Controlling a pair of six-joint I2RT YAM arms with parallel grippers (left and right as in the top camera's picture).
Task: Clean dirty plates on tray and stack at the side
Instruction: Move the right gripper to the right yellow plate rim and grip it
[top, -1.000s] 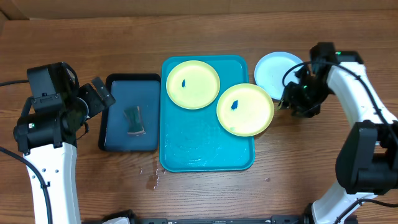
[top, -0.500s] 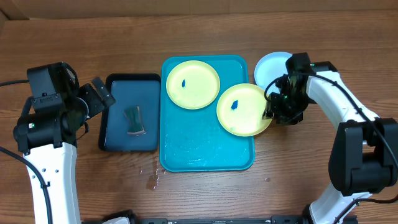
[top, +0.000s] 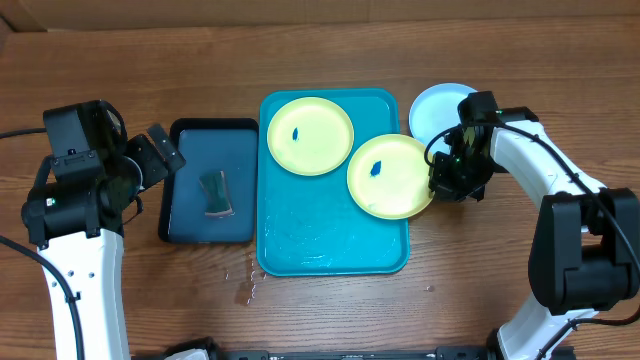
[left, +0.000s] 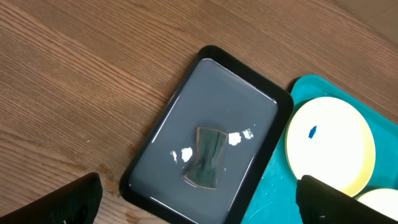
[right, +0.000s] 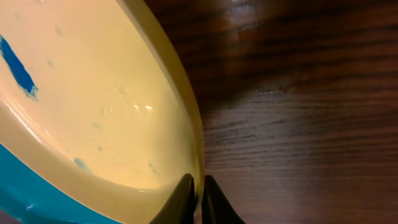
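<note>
On the turquoise tray (top: 320, 245) lie two yellow-green plates, each with a blue smudge. One plate (top: 310, 135) sits at the back. The other plate (top: 392, 176) hangs over the tray's right edge, and my right gripper (top: 437, 185) is shut on its right rim. In the right wrist view the two fingertips pinch that rim (right: 199, 186) with the plate (right: 93, 112) spreading to the left. A pale whitish plate (top: 440, 112) rests on the table right of the tray. My left gripper (top: 165, 155) hovers open beside the navy tray, holding nothing (left: 199, 211).
A dark navy tray (top: 190, 215) stands left of the turquoise one, with a small dark green cloth piece (top: 215, 193) lying in it, also seen in the left wrist view (left: 207, 157). A few water drops (top: 245, 285) lie on the wood near the turquoise tray's front left corner.
My right gripper moved left from beside the pale plate to the right plate's rim and shut on it. That plate shifted slightly left. The left arm has not moved.
</note>
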